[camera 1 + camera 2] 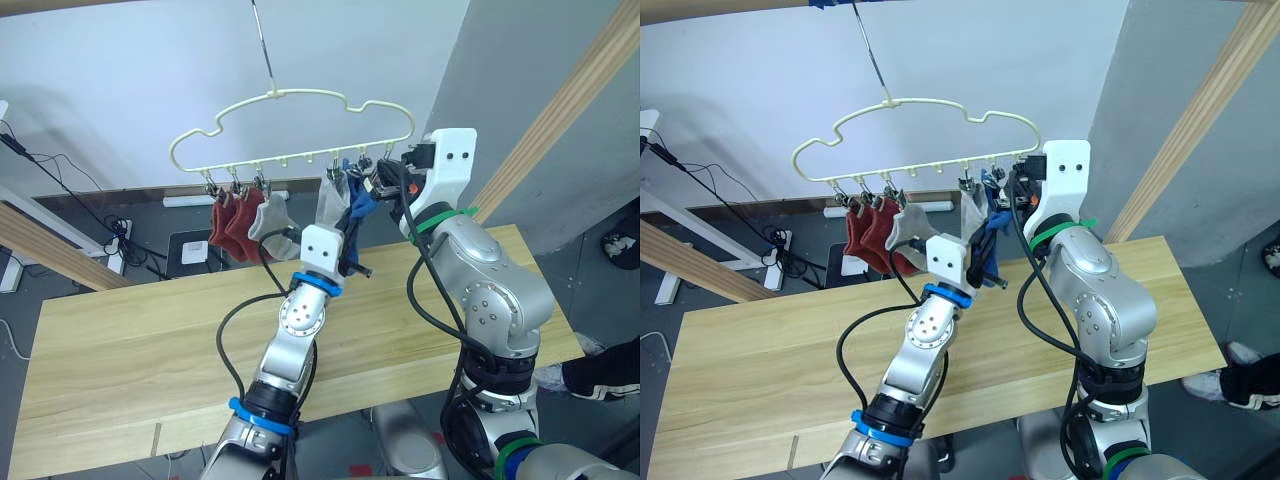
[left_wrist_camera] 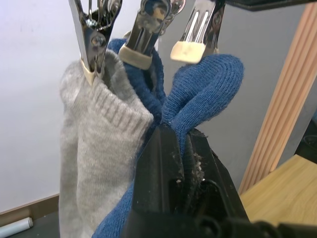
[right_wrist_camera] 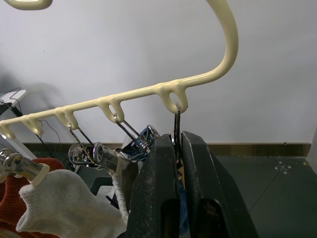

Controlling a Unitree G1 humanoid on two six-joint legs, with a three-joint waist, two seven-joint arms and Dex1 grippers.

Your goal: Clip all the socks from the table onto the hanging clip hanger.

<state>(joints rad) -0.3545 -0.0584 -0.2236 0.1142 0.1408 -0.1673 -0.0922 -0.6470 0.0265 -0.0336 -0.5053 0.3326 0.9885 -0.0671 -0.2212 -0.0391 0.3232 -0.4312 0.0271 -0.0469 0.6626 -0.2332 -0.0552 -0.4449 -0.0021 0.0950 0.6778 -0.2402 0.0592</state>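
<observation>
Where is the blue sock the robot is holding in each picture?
Left eye view: the soft blue ankle sock hangs under the hanger's right end, above the left gripper.
Right eye view: it sits right of centre, beside the right arm's white wrist.
Left wrist view: it fills the middle, pinched in the left gripper jaws.
Right wrist view: a blue scrap peeks behind the clips.
Shared landmark: the pale-yellow cloud-shaped wire clip hanger.

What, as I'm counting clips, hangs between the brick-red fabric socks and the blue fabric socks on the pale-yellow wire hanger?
Two light grey fabric socks, clipped, with bare hanger loops between them; left eye view.
</observation>
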